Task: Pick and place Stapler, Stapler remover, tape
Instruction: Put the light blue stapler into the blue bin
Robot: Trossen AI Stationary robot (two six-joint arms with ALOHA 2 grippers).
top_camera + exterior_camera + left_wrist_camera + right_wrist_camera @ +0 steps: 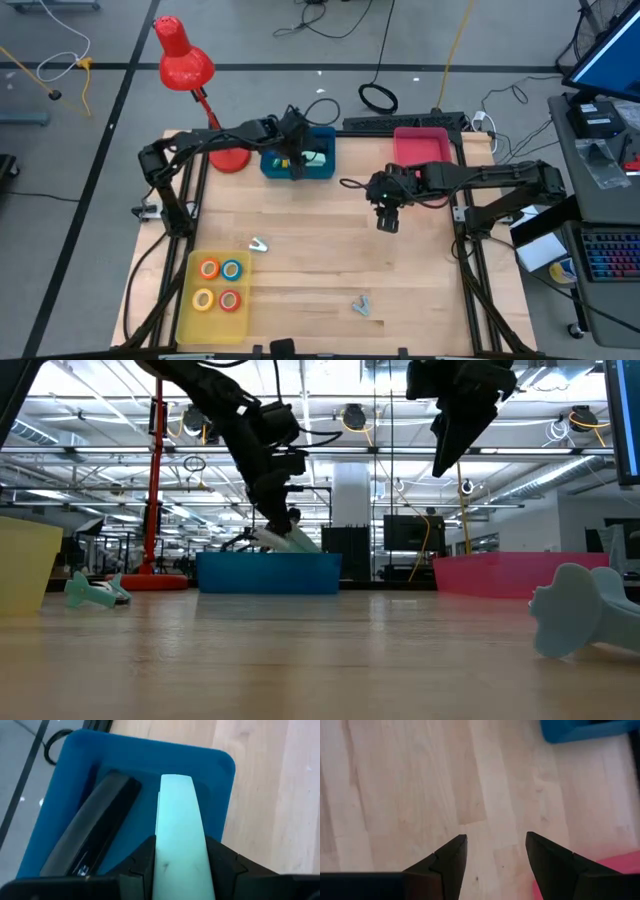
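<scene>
Fingers of the left gripper (179, 870) clamp a pale green stapler (176, 827) over the blue bin (322, 167), beside a black stapler (95, 837). Right gripper (495, 855) hangs spread and empty above the table (420, 270). Released while tilted, the pale stapler could catch the bin's wall; tape rolls (220, 284) sit in the yellow tray (185, 320), removers (259, 244) loose.

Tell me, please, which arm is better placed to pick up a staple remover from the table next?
Right, probably. The right gripper hangs open and empty above bare wood, while the left gripper is over the blue bin, shut on the pale stapler.
</scene>
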